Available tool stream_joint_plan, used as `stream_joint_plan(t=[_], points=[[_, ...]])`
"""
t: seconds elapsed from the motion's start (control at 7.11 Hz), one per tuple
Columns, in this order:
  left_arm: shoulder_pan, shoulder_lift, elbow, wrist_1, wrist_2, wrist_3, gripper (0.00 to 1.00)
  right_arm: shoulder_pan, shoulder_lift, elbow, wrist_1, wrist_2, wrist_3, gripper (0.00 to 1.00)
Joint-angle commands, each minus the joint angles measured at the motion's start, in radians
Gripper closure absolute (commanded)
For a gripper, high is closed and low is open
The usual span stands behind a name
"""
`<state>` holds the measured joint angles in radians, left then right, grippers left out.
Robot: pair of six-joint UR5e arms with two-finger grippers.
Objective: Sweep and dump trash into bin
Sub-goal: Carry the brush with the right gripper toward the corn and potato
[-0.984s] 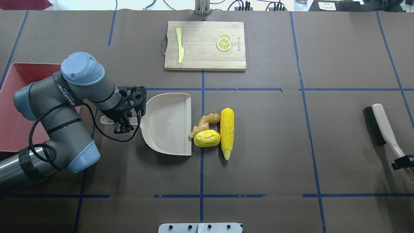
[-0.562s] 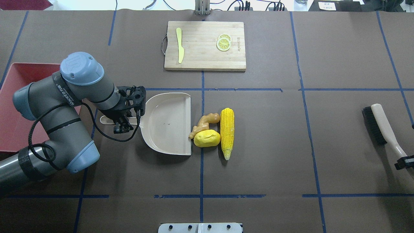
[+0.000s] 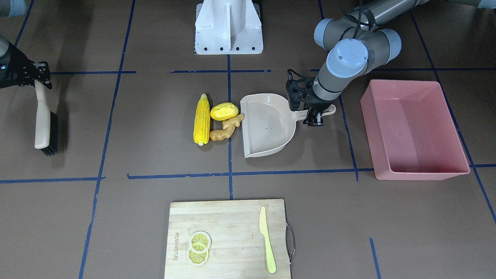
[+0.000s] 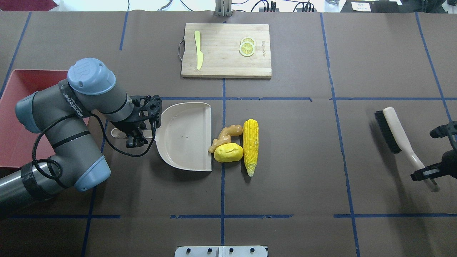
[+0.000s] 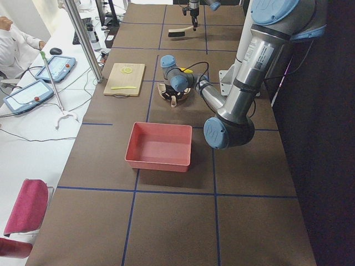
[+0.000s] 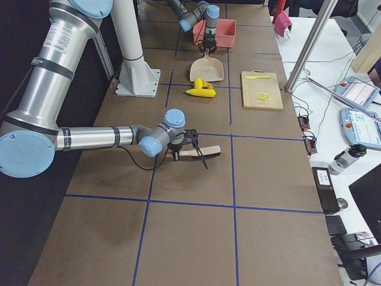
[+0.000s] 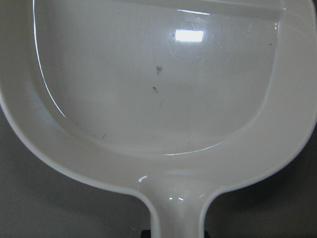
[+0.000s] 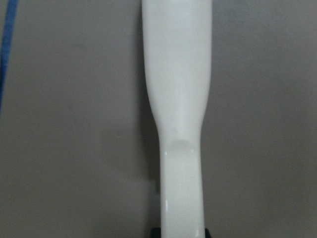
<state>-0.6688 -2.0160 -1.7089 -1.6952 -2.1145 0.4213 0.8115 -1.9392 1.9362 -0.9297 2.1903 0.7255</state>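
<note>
front-facing view: our left gripper (image 3: 314, 115) is clamped on the handle of the beige dustpan (image 3: 267, 131). the pan's open lip touches the ginger root (image 3: 226, 129) and sits just beside the potato lump (image 3: 224, 111). the corn cob (image 3: 201, 120) lies on their far side from the pan. we judge all three light, hard and smooth, apt to roll, so better pushed broadside than pinched. the pink bin (image 3: 422, 173) stands near, beyond the pan's handle, with nothing in it, and the pan holds nothing either.

overhead view: our right gripper (image 4: 426, 175) is closed on the handle end of the brush (image 4: 392, 130), bristles lifted, it seems, well apart from the corn cob.

left wrist view: a bare pan floor with a few specks.

right wrist view: only the brush handle, running down between the fingers.
</note>
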Motion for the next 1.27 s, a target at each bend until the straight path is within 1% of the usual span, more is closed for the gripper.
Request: stream_joint_plan(t=[0.0,0.14,0.42,0.56,0.7,0.84,0.98,1.12], points=[[0.002,-0.006,-0.003,0.003,0.001,-0.003,1.00,-0.119,0.092,0.049,-0.003,-0.006,0.192,1.00],[0.000,0.000,-0.006,0.008,-0.005,-0.003,1.00,-0.180,0.156,0.050,-0.003,-0.007,0.326,1.00],[0.003,0.005,-0.008,0.028,-0.013,-0.004,1.00,-0.264,0.256,0.049,-0.006,-0.024,0.496,1.00],[0.003,-0.001,-0.012,0.069,-0.021,-0.003,1.00,-0.284,0.343,0.076,-0.112,-0.026,0.552,1.00],[0.005,-0.007,-0.011,0.071,-0.051,-0.004,1.00,-0.302,0.470,0.090,-0.290,-0.032,0.555,1.00],[0.006,-0.007,-0.009,0.071,-0.064,-0.004,1.00,-0.336,0.553,0.092,-0.399,-0.056,0.575,1.00],[0.008,-0.010,-0.008,0.068,-0.064,-0.053,1.00,-0.369,0.580,0.090,-0.429,-0.081,0.592,1.00],[0.009,-0.032,-0.003,0.068,-0.064,-0.093,1.00,-0.394,0.586,0.087,-0.431,-0.104,0.606,1.00]])
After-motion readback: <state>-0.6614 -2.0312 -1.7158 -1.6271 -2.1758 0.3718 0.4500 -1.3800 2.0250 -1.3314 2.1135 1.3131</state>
